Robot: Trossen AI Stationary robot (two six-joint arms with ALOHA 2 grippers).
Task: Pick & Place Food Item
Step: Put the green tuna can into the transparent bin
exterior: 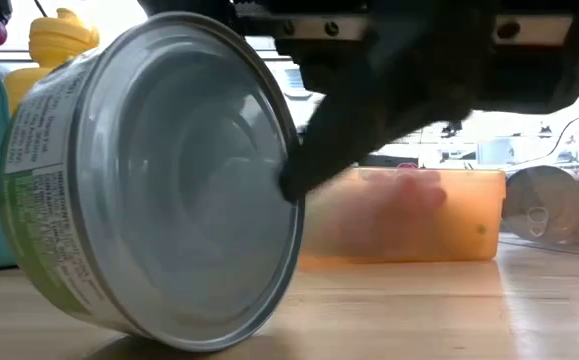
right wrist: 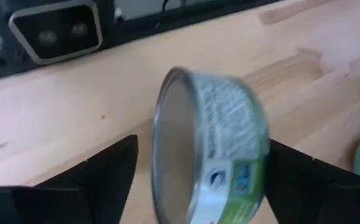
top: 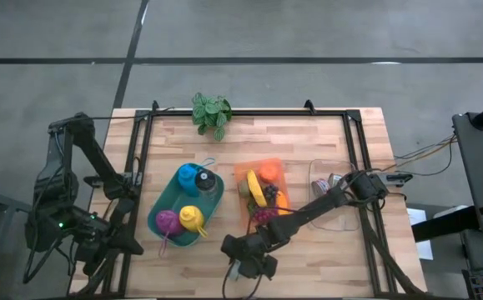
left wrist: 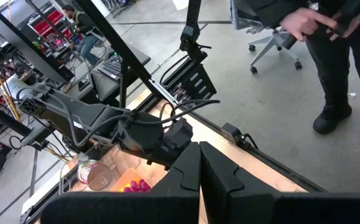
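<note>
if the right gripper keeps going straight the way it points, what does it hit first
The tilted tin can, lying between the right gripper's open fingers. Beyond it lies bare wooden table, though depth is hard to judge.

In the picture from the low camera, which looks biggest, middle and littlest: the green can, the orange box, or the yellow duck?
1. Green can: fills much of the picture, but it sits right by the camera, so it only looks huge.
2. Orange box.
3. Yellow duck: only its top shows, so its real size is unsure.
</note>
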